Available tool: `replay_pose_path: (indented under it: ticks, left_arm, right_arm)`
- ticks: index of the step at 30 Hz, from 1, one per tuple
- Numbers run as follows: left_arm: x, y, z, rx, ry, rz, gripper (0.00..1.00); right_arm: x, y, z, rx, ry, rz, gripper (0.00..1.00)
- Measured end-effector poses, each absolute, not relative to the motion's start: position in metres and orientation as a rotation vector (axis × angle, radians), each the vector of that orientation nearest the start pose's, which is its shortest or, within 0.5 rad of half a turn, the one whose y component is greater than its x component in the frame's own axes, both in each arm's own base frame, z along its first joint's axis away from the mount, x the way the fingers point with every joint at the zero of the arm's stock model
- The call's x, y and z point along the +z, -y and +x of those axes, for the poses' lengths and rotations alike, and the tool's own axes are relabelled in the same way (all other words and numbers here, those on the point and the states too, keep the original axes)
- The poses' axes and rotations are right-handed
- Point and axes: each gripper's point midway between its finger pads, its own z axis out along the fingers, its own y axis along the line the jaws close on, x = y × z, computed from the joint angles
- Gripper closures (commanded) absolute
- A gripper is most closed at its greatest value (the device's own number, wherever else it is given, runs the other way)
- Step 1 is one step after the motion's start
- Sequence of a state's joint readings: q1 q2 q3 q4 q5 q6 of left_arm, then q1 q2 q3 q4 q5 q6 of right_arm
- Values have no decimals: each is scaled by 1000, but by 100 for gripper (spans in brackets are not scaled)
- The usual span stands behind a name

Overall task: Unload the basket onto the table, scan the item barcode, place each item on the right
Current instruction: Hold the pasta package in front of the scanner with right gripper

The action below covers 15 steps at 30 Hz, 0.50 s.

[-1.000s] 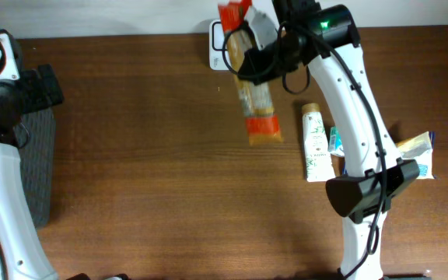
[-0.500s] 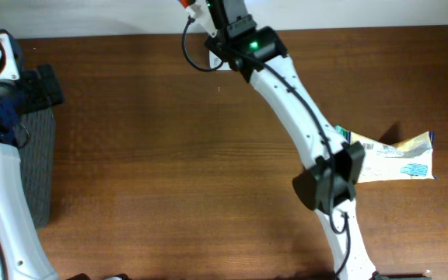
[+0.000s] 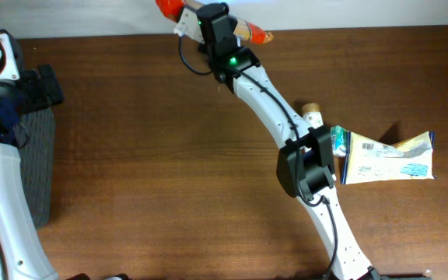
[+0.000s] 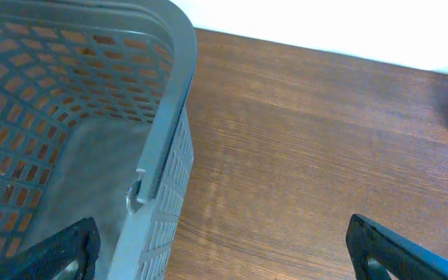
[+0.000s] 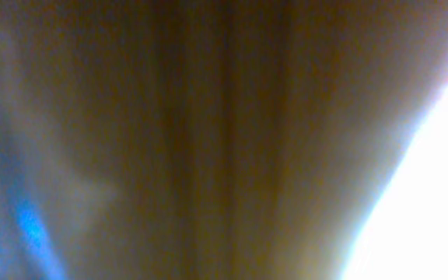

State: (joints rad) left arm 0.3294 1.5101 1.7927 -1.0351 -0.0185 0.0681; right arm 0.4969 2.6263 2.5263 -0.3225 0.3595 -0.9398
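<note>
We see a brown wood-grain table (image 3: 131, 171); a grey basket (image 4: 173, 85) with a lattice of holes; a tan packet (image 3: 247, 31) with orange-red ends; a cream pouch (image 3: 387, 155) printed blue.

Legible text: none in any view.

Item 1: flat packet (image 3: 387, 158), lying on the table (image 3: 131, 155) at the right. It has a white panel with rows of dark print and blue-green markings, all too small to read. No brand or number can be made out.

Item 2: tube (image 3: 313, 115), just beside that packet and largely hidden. Whether it bears print cannot be told.

Item 3: orange-ended packet (image 3: 251, 33), at the far edge. Only its colour shows, and the lettering cannot be resolved.

Right wrist view: blurred throughout, nothing readable.
</note>
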Motion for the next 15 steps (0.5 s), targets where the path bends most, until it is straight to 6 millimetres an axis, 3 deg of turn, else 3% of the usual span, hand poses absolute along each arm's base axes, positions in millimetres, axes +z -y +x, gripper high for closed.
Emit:
replay_pose_path:
  ticks: [3,15]
  left_arm:
    - [335,-133,379,221,-2313,-313,1]
    - [335,-133,379,221,-2312,-313,1]
  right_arm:
    - [165,-288,660,-667,-1656,-1176,96]
    - [170,-288,663,-696,-1629,-1167,96]
